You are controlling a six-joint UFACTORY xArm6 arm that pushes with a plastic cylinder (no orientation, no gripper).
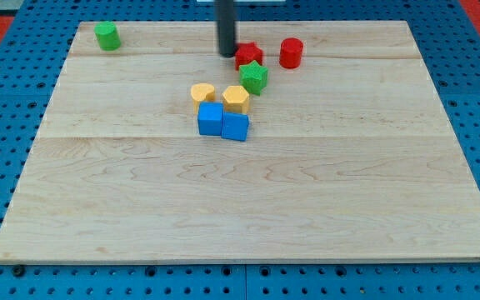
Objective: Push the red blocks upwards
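Red is the colour that matters here, and both red blocks sit near the view's top of the wooden board (248, 208): the red cylinder (291, 52) stands alone toward the view's right, and the other red block (247, 54) (shape hard to make out, half hidden) lies just left of it, touching or nearly touching the green star (254, 77) below it; my tip (227, 54) rests at that block's left side, touching it or just beside it, and since the arm ends in a bare rod there is nothing to open or close and it grasps nothing. The risk, as I judge it, comes from that position; a push from the left would send the block toward the view's right into the cylinder, not upwards; to push upwards the tip must get below the block, and the green star crowds that spot, so it may be dragged along. Both reds are already close to the top edge; a long stroke could run them off the board. An off-centre push could also spin a block aside. The yellow blocks (202, 92), the blue blocks (211, 119) and the green cylinder (107, 36) lie clear.
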